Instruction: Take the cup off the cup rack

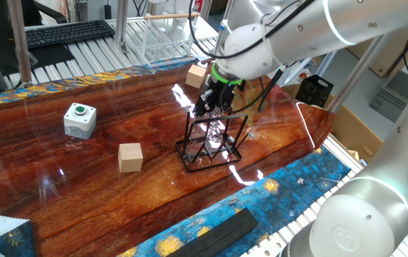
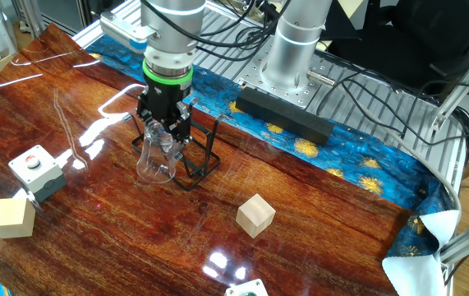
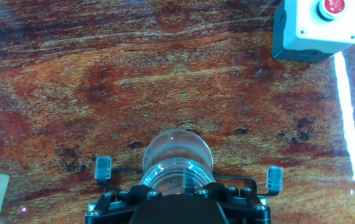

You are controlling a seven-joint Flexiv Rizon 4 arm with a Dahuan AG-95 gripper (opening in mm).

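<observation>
The clear cup [image 2: 156, 156] stands upside down at the small black wire cup rack [image 2: 200, 156] in the middle of the table. My gripper [image 2: 165, 125] comes straight down on it, its fingers on either side of the cup's upper part, open and clear of it. In one fixed view the gripper [image 1: 214, 106] sits on top of the cup [image 1: 209, 134] inside the rack [image 1: 218, 153]. In the hand view the cup's round end [image 3: 177, 158] lies just ahead of the hand, between two light-capped rack pegs. The rack pegs are in sight there.
A tan wooden cube [image 1: 130, 157] lies left of the rack, another [image 1: 197, 75] behind it. A grey button box with a green button [image 1: 80, 119] stands further left. A box with a red button [image 2: 35, 171] and a large white wire rack [image 1: 157, 39] are also there.
</observation>
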